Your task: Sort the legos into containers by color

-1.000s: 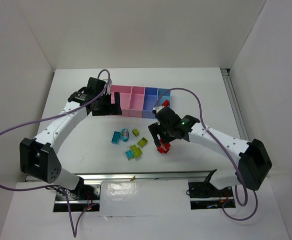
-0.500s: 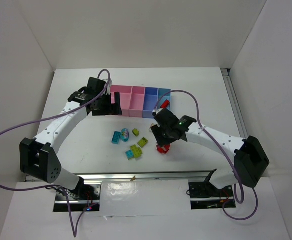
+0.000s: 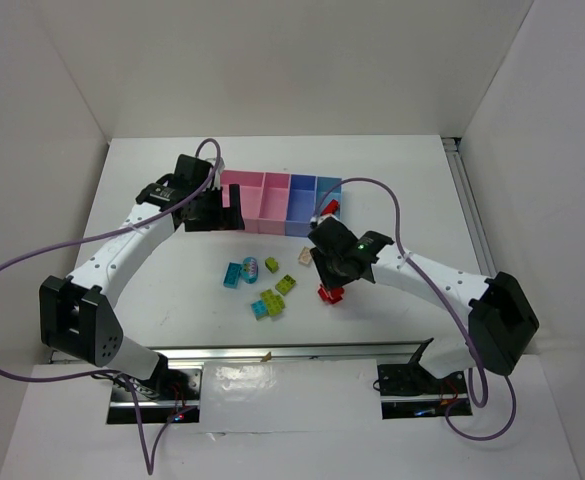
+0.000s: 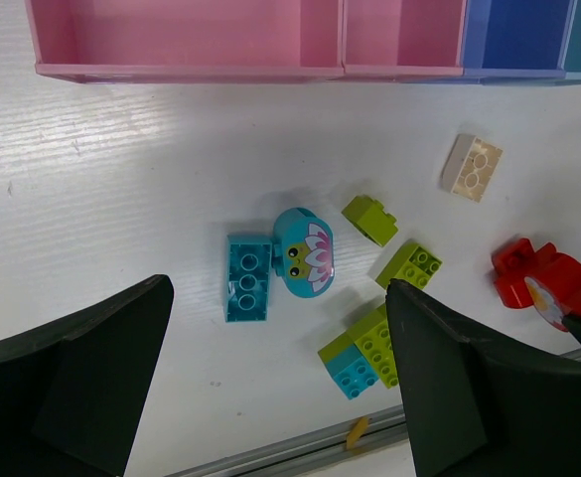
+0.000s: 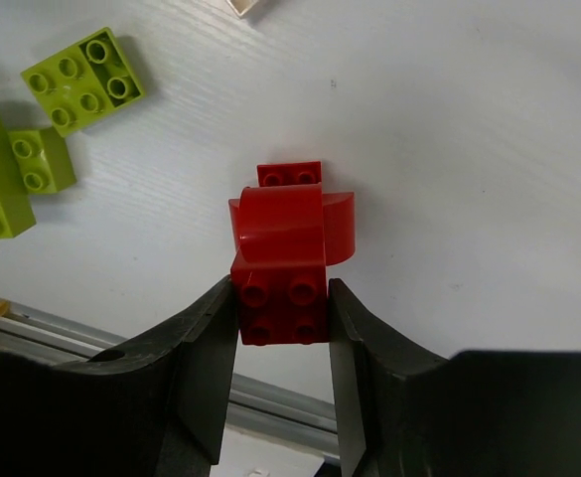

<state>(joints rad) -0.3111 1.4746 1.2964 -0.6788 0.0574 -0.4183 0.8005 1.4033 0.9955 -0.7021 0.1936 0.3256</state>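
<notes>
- White walls close in a white table [image 3: 402,180]. The containers [image 3: 262,226], four joined bins (two pink, one blue, one light blue), sit midway along it, toward its far edge.
- The red lego [image 5: 282,253] rests on the table close to the near edge, right of centre. It lies a little apart from the teal, lime green and beige legos [image 3: 267,303].
- The right gripper [image 5: 282,298] is closed on it, with one finger pressed against each side of its studded block.
- The left gripper [image 4: 277,286] hangs spread wide above those legos, in front of the pink bins, and holds nothing.
- We judge the step in hand to be the lift. We should rise straight up before swinging toward the tray, so we clear the lime green brick [image 5: 83,79] nearby.
- Only the fingertips bear on the block, so we would move gently; a jolt could pivot it.
- It is glossy red plastic: a square studded block, a curved hood over it, and a smaller studded piece behind.
- These parts may separate, so we think a low release inside the bin suits it.
</notes>
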